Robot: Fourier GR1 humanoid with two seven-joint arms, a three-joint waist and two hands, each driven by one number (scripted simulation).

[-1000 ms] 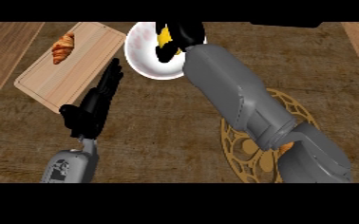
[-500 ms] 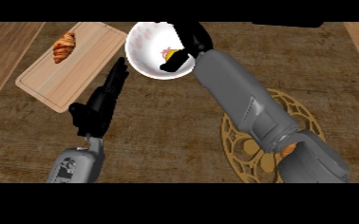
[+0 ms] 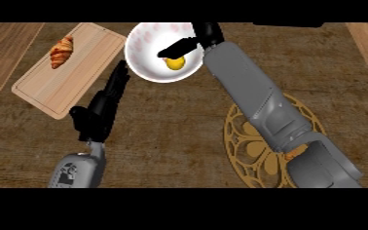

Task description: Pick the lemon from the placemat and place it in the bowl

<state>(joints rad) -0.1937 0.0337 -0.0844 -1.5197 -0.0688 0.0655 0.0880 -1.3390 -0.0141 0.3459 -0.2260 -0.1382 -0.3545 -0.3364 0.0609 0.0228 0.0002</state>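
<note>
The right hand's fingers (image 3: 176, 50) stretch released over the lemon (image 3: 173, 63), which lies inside the bowl (image 3: 147, 41) at the far middle. The left hand (image 3: 101, 109) rests straight-fingered beside the board (image 3: 79, 73) carrying a croissant (image 3: 62, 51). The placemat (image 3: 248, 148) lies near right on the surface (image 3: 173, 136).

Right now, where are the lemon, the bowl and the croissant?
lemon (image 3: 173, 63), head view, on its yellow middle.
bowl (image 3: 146, 53), head view, on its bare white inner wall.
croissant (image 3: 62, 51), head view, on its browned middle.

Small yellow lemon (image 3: 173, 64) lying inside white round bowl (image 3: 147, 53), patterned golden placemat (image 3: 248, 141) well apart
</note>
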